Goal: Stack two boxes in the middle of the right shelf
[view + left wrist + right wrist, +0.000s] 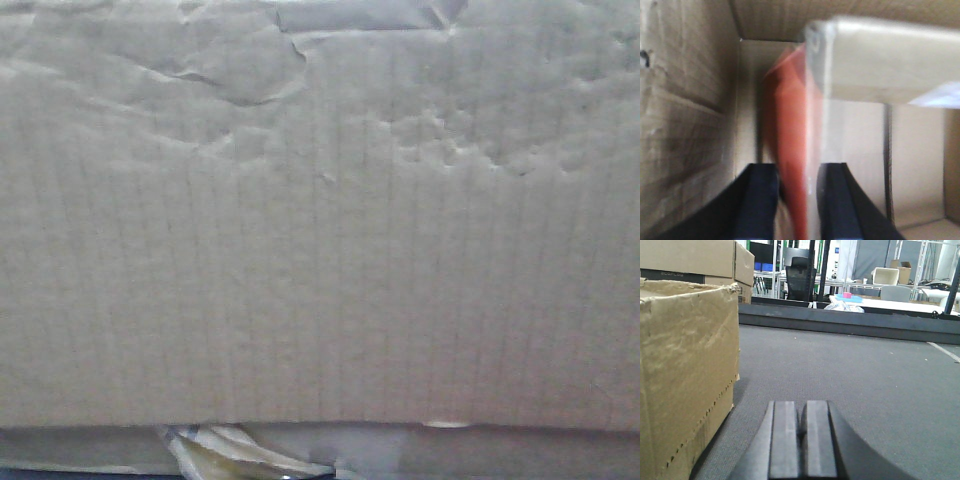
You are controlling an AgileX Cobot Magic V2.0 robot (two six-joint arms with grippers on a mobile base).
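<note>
Exterior front view: filled edge to edge by one wall of a plain brown corrugated cardboard box (320,250), close against the lens. Crumpled clear tape (240,450) under its lower edge. No shiny steel shelf in sight.

Left wrist view: looking into a cardboard interior (685,125), walls left of and beyond the fingers. Left gripper (797,200) clamped on a blurred orange-red strip (790,150) that fills the gap between the dark fingers (757,200). Identity of the strip not determinable. Pale beige block (890,60) beyond and right of the fingers.

Right wrist view: right gripper (788,440) low over grey carpet (865,380), fingers pressed together, holding nothing. Tall brown cardboard box (685,380) just left of the fingers, standing on the floor. Second cardboard box (695,260) farther beyond it.

Assessment: nothing on the shelf as far as shown. Lifting, carrying and stacking of both boxes judged outstanding.
</note>
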